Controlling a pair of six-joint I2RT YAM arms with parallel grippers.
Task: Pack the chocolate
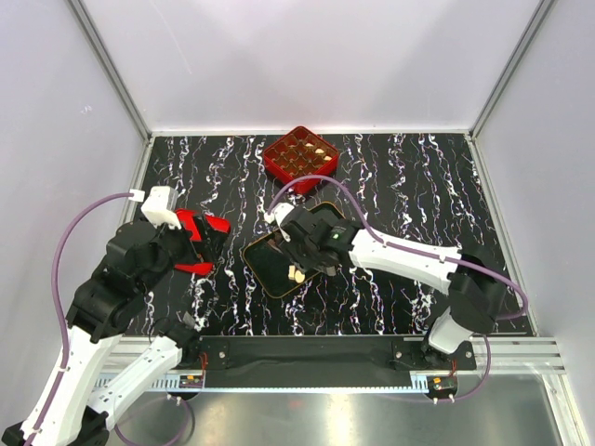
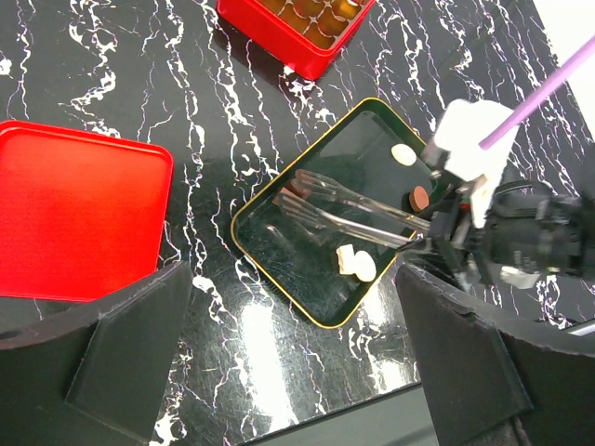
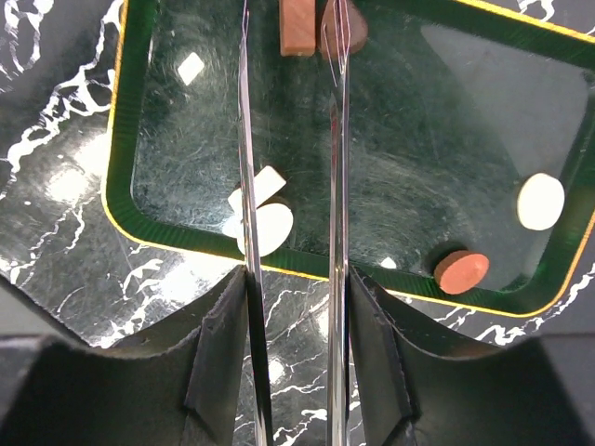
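Observation:
The black gold-rimmed tray (image 3: 119, 186) holds loose chocolate. Two cream-white pieces (image 3: 267, 226) lie by its near rim, a white oval (image 3: 540, 201) and a brown disc (image 3: 462, 271) sit to the right, and a brown bar (image 3: 297, 28) and a dark round piece (image 3: 353, 32) are at the far end. My right gripper (image 3: 293, 279) is shut on metal tongs (image 3: 337, 139). The tong arms stand apart and reach across the tray, one tip at the dark round piece. My left gripper (image 2: 293, 372) hangs open over the red lid beside the tray (image 2: 244, 251), holding nothing.
The red gridded box (image 1: 299, 158), with several pieces in its cells, stands at the back centre. A red lid (image 2: 74, 223) lies flat left of the tray, partly under my left arm. The enclosure's walls close off the table's sides.

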